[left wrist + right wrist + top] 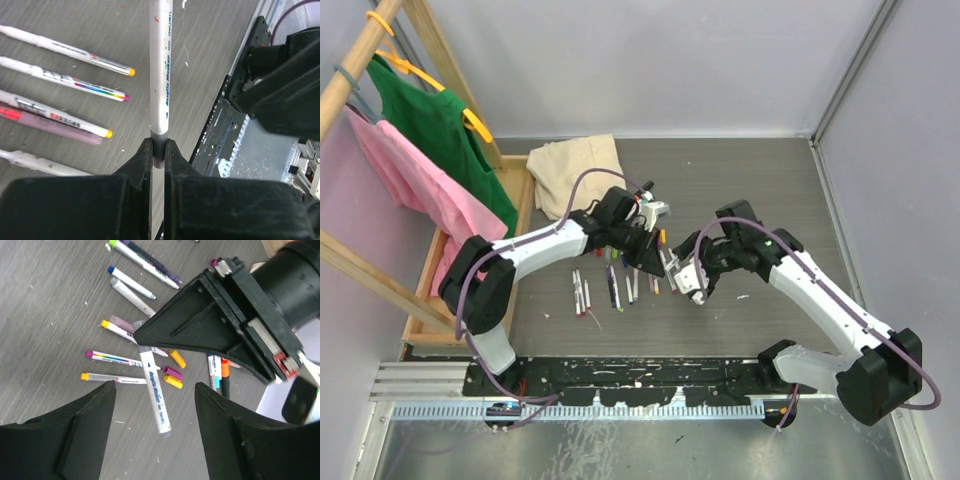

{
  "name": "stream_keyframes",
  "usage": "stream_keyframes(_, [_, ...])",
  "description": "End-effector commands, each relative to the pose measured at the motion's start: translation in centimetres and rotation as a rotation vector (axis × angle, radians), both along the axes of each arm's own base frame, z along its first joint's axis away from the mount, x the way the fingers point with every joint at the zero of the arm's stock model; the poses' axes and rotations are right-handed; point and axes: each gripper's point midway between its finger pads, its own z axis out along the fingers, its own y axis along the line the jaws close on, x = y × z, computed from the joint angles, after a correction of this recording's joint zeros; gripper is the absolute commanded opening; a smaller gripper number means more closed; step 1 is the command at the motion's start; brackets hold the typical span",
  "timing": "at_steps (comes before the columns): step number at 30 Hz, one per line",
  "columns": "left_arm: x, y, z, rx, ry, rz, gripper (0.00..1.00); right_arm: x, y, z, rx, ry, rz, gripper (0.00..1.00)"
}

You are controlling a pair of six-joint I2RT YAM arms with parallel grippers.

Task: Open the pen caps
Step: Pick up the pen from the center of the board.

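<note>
As the left wrist view shows it: left gripper (pixel 159 155), jaws pinching the grey end of one white-barrelled pen (pixel 161 65), which is held clear above the desk (pixel 75 20). Printing along the barrel reads "Acrylic Marker"; the smaller line above it is not legible. Several more pens (pixel 75 87) lie on the desk to one side. Three of them, with coloured rear ends, two yellow and one magenta, have bare tapered white ends opposite, so they look uncapped.

Right wrist view: right gripper (pixel 154 390), jaws spread wide and holding nothing, one on either side of the held pen's free end without touching it. Whether that end carries a cap cannot be told. Three loose pen caps (pixel 173 372), two yellow and one purple, lie on the desk just beside the barrel. Pens farther off show blue and green ends; whether these are caps or tips cannot be told.

Top external view: both grippers meet over the middle of the desk, with the row of pens lying just beneath, toward the arm bases.

Progress, as judged: well begun, with several caps already off. The held pen and some of the row appear left to do.
</note>
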Motion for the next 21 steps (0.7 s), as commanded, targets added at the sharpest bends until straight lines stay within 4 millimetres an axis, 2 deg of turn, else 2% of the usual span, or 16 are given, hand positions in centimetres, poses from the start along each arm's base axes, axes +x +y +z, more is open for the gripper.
stream_keyframes(1, [-1.0, -1.3, 2.9, -0.092, -0.043, -0.054, 0.0, 2.1, 0.3, -1.5, -0.146, -0.182, -0.008, 0.65])
stream_keyframes(6, [-2.0, -1.6, 3.2, -0.103, -0.042, -0.083, 0.0, 2.6, 0.4, -3.9, -0.226, -0.219, -0.023, 0.51])
stream_keyframes(10, [-2.4, -1.6, 3.4, -0.111, -0.046, -0.09, 0.0, 2.7, 0.2, -5.0, -0.271, -0.219, -0.028, 0.43])
stream_keyframes(14, [-2.6, -1.7, 3.5, -0.113, -0.046, -0.093, 0.0, 3.0, 0.0, -5.8, -0.302, -0.239, -0.04, 0.29])
stream_keyframes(19, [-2.6, -1.5, 3.9, -0.12, -0.057, -0.078, 0.0, 3.1, -0.1, -5.5, -0.285, -0.246, -0.069, 0.1])
stream_keyframes(21, [-2.5, -1.4, 4.3, -0.129, -0.069, -0.057, 0.14, 3.1, 0.0, -5.0, -0.263, -0.244, -0.086, 0.05])
